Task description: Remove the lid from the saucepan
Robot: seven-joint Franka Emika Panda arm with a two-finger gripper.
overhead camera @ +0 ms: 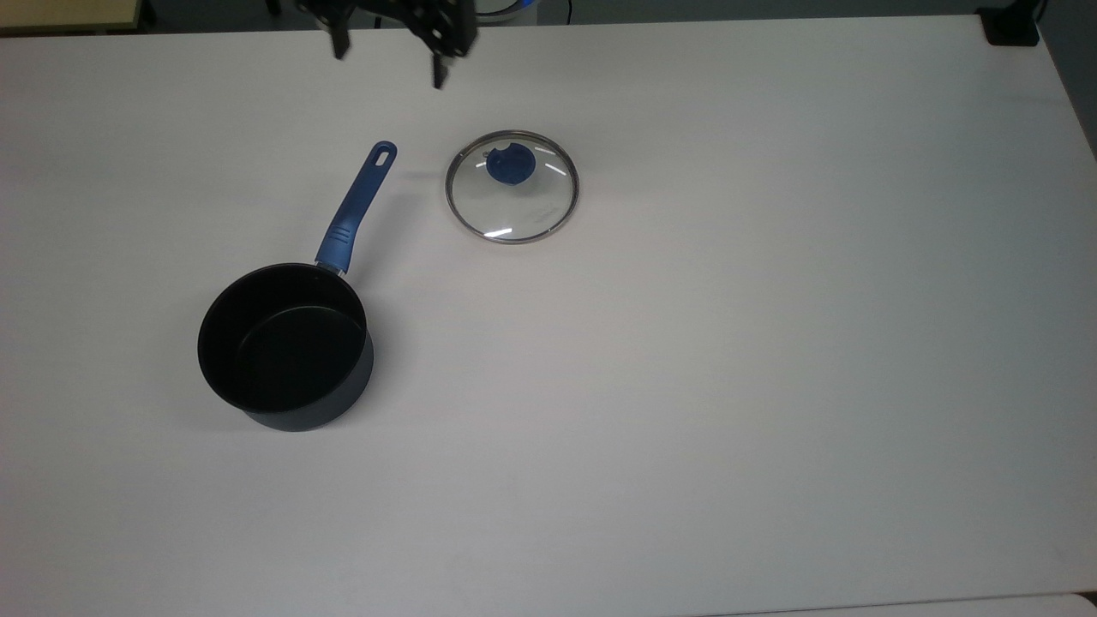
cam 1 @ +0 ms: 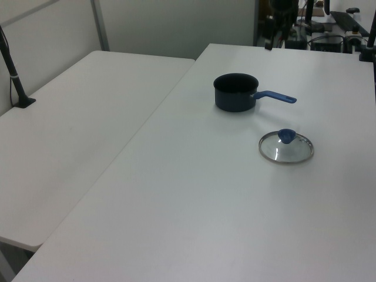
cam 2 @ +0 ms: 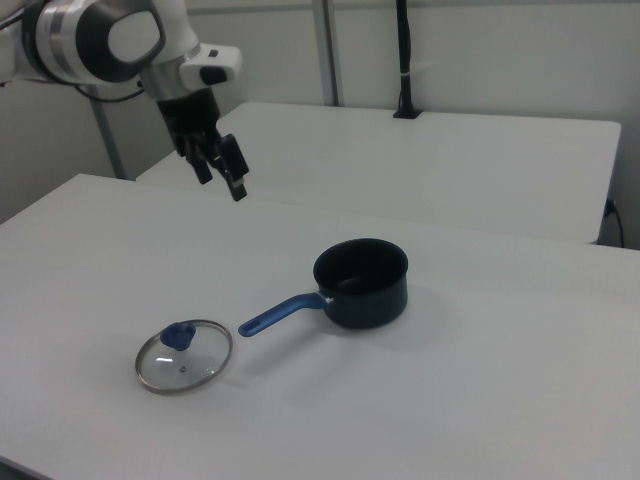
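While the round clear glass lid (overhead camera: pixel 512 187) with its thin metal rim and blue round knob (overhead camera: pixel 511 165) lies flat on the white table (overhead camera: pixel 771 343), it sits well below and apart from the black two-finger gripper (cam 2: pixel 222 175), which hangs in the air with its fingers spread wide and nothing between them. Seen in the top view, the gripper (overhead camera: pixel 390 47) is at the upper edge, and the lid is below it and toward the top view's right. Just beside the lid, not touching it, ends the long blue slotted handle (overhead camera: pixel 358 208) of the small round dark blue-grey saucepan (overhead camera: pixel 287 347), whose black inside is uncovered; the pan body stands farther from the gripper than the lid does. In the right view the white arm (cam 2: pixel 110 40) reaches in from the right view's upper left, with the lid (cam 2: pixel 185 355) low beneath the gripper and the saucepan (cam 2: pixel 362 283) off toward the right view's right. A second white table (cam 1: pixel 76 135) stands alongside.
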